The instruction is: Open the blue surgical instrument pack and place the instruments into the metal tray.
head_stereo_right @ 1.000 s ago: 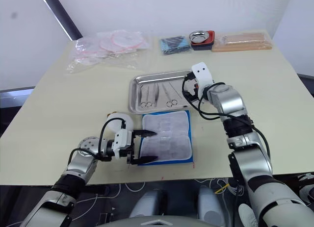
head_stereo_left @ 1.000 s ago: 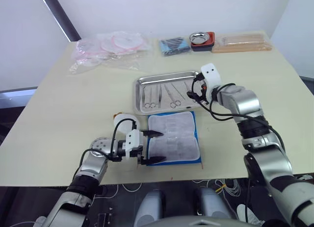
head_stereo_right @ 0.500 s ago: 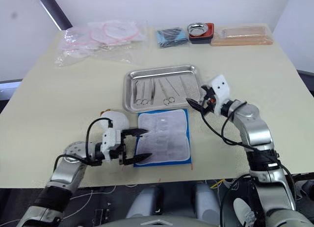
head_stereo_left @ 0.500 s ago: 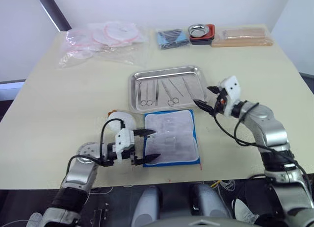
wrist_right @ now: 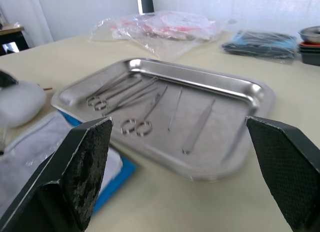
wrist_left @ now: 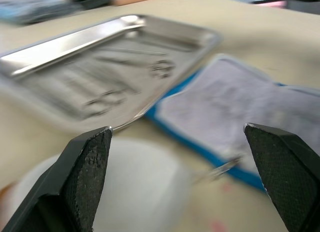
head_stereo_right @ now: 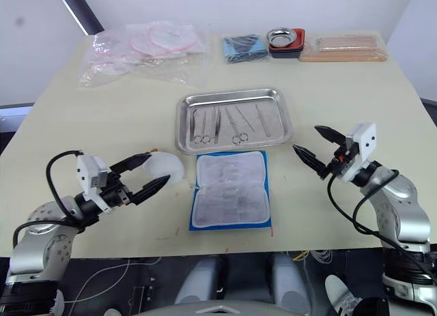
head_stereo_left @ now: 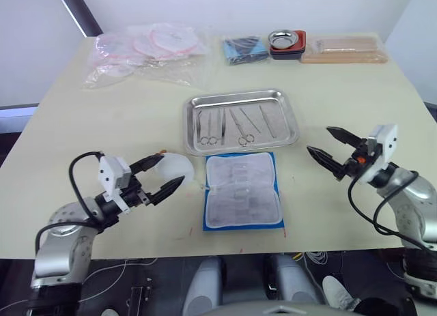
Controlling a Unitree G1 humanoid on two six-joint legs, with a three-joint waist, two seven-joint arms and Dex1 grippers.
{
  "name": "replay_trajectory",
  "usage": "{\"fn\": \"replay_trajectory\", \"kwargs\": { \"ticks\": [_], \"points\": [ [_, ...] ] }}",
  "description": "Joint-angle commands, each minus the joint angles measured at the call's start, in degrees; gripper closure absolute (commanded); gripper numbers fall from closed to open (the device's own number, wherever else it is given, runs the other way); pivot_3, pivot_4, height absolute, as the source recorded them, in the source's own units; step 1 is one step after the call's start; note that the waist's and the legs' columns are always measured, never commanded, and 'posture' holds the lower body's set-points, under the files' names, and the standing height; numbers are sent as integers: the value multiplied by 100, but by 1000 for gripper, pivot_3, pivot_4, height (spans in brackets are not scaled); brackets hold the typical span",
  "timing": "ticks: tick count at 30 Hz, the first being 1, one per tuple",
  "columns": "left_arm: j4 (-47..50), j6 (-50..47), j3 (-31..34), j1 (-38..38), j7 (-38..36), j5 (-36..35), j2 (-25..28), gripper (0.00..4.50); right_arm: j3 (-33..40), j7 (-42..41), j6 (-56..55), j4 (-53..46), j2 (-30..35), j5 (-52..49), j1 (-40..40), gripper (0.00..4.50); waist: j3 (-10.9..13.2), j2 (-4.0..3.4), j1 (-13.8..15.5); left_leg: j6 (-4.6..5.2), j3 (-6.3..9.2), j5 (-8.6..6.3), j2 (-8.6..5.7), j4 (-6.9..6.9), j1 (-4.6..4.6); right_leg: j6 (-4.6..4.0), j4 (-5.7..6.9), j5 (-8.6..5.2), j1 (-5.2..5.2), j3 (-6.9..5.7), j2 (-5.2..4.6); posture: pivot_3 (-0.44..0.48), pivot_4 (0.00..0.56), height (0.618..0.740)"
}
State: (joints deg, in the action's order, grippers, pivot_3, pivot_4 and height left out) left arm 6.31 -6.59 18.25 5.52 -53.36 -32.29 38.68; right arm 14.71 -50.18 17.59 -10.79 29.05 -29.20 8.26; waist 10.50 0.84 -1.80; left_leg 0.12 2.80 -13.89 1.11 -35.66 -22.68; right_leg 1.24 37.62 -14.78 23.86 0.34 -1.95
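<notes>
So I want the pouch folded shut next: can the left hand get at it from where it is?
Probably yes: the left hand is open beside the blue surgical instrument pack, with only a white pad near its fingertips.

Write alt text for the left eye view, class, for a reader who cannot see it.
An open blue surgical instrument pack lies on a pale table, just in front of a metal tray holding the instruments. The left gripper and right gripper hover open and empty on either side. A white pad sits left of the pack.
</notes>
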Motion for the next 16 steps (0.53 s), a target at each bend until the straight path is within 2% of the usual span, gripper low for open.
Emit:
{"fn": "replay_trajectory", "kwargs": {
  "ticks": [1,8,16],
  "points": [
    [-668,68,950,412,81,20,267,0,693,-191,-321,-142,212,-219,-589,52,0,0,-2,0,-6,0,3,-1,0,-1,2,-1,0,-3,3,0,150,740],
    [-1939,366,1123,752,-154,499,555,0,1266,-549,-936,512,438,-157,-1484,52,-1,3,18,0,-11,-1,5,-39,3,21,10,-12,-14,-12,1,0,150,740],
    [-2485,737,1016,581,55,845,480,0,1310,-661,-1449,1011,520,-13,-1964,52,-4,3,78,0,-57,-1,18,-57,44,6,30,-1,-30,32,4,0,150,740]
  ]
}}
